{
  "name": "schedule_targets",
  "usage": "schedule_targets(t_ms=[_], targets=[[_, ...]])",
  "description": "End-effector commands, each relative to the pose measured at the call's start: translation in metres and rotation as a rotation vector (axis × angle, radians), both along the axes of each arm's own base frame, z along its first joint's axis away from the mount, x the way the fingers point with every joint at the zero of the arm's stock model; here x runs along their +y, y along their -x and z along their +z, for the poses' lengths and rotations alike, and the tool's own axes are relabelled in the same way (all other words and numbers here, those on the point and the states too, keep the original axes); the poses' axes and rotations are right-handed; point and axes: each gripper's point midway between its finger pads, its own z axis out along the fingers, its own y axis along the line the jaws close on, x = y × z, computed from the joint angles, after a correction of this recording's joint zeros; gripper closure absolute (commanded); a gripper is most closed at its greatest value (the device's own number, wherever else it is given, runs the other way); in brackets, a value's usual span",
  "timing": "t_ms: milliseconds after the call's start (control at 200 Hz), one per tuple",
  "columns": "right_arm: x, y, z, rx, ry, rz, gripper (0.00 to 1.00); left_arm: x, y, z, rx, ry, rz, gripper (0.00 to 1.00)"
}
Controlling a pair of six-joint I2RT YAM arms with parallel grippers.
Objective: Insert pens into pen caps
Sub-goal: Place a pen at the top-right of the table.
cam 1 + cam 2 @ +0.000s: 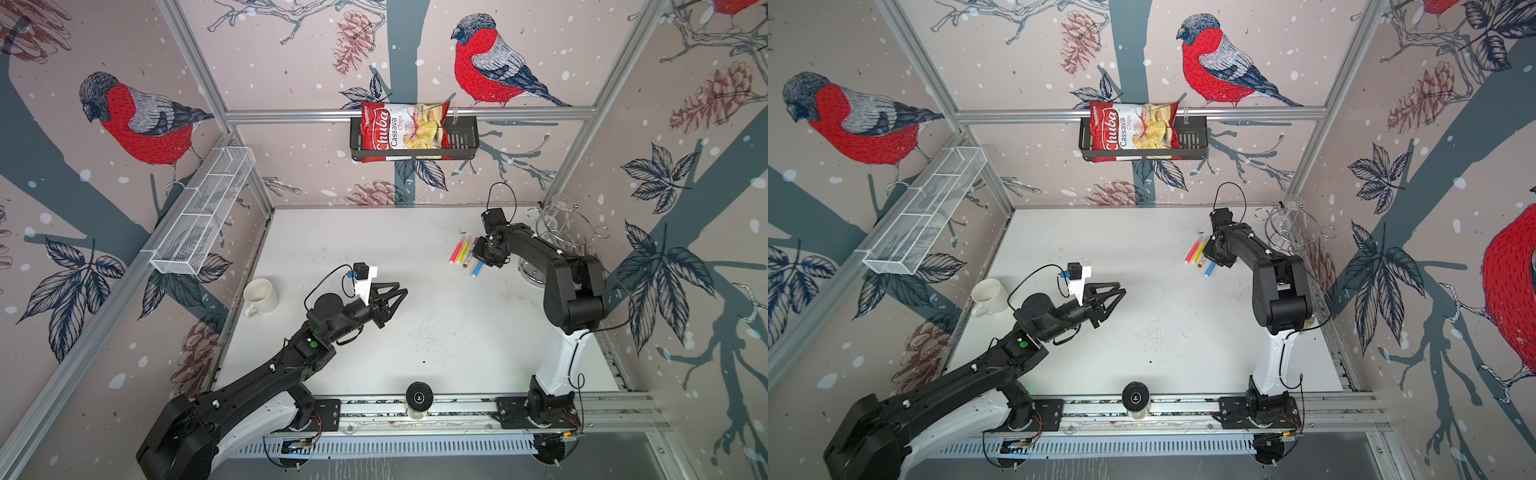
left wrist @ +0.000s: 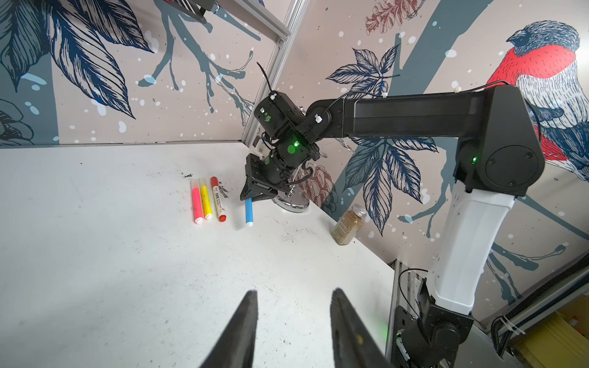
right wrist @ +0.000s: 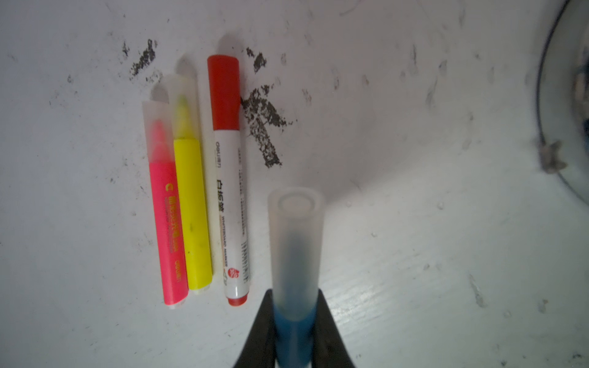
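I see walls papered with red-breasted birds and pinecones, an aluminium rail across the upper middle, a white mesh shelf at the left, and a scuffed white table below, evenly lit.

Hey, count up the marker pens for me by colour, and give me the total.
pink pen: 1
yellow pen: 1
white pen with red ends: 1
blue pen: 1
Total: 4
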Motion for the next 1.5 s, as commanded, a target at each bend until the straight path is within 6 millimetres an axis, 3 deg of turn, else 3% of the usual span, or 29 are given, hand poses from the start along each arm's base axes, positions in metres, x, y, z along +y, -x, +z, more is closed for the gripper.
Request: schedule_targets(t_ms=[0,300,545,1491], targets=[[-0.009,-0.004,-0.002,0.012,0.034,0.001,1.0,0.003,-0.001,0.004,-0.024,0.003,0.015,0.61],[-0.025,-0.028,-0.015,0.043,0.031,-0.017,1.0,0.007,0.001,0.007,-0.03,0.001,0.026,0.61],[-0.023,-0.041,-0.017,0.043,0.021,-0.013,1.0,0.009,0.001,0.007,-0.034,-0.001,0.037,0.61],[-0.007,-0.05,-0.032,0.069,-0.025,0.017,1.0,0.014,0.003,0.011,-0.048,-0.003,0.051,0.61]])
